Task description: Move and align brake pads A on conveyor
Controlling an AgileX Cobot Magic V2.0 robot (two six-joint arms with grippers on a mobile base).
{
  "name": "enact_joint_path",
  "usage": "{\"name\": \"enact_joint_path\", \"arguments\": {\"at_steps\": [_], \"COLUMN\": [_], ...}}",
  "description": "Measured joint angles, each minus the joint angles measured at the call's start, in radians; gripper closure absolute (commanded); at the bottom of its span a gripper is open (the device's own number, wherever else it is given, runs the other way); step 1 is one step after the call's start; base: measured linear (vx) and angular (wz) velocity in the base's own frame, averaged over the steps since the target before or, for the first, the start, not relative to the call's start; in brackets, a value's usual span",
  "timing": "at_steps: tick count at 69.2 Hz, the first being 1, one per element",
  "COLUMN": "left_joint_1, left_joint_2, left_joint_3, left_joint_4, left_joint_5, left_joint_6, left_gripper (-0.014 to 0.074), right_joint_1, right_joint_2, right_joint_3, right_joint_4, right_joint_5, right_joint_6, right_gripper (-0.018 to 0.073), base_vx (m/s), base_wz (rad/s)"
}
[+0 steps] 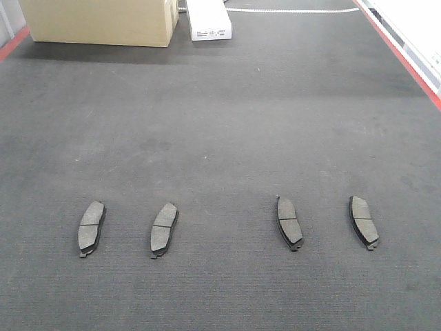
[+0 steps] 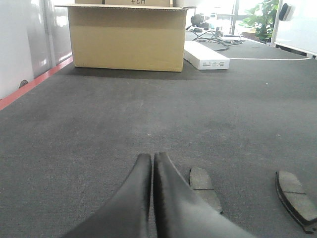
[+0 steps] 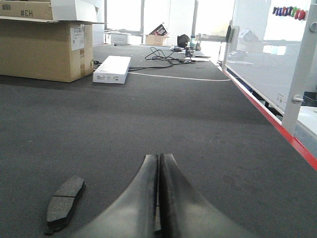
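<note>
Four brake pads A (image 1: 91,228) on conveyor (image 1: 220,124) | cardboard box (image 1: 100,21), white box (image 1: 209,19) behind | both jaws clenched, empty

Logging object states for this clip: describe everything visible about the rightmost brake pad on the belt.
The rightmost brake pad is a small, flat, slightly curved oblong with a dull grey friction face, a thin groove across its middle and a darker backing plate showing along its edge. It lies flat on the dark carpet-like conveyor, long axis leaning a little left at the top, last in a row of four. Nothing else touches it.
</note>
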Motion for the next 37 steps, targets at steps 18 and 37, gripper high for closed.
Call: {"name": "enact_joint_path", "arguments": {"at_steps": [18,37], "left_joint_1": [0.000,0.000], "left_joint_2": [0.000,0.000], "left_joint_3": [0.000,0.000], "left_joint_4": [0.000,0.000], "left_joint_5": [0.000,0.000], "left_joint_6": [0.000,0.000], "left_gripper": [0.0603,0.0603], "right_joint_1": [0.000,0.000], "right_joint_2": [0.000,0.000], "right_joint_3": [0.000,0.000], "right_joint_4": [0.000,0.000], "right_joint_5": [0.000,0.000], "right_joint_6": [0.000,0.000], "right_gripper": [0.0569,0.0569], "base_vx": [0.00,0.00], "base_wz": [0.00,0.00]}}
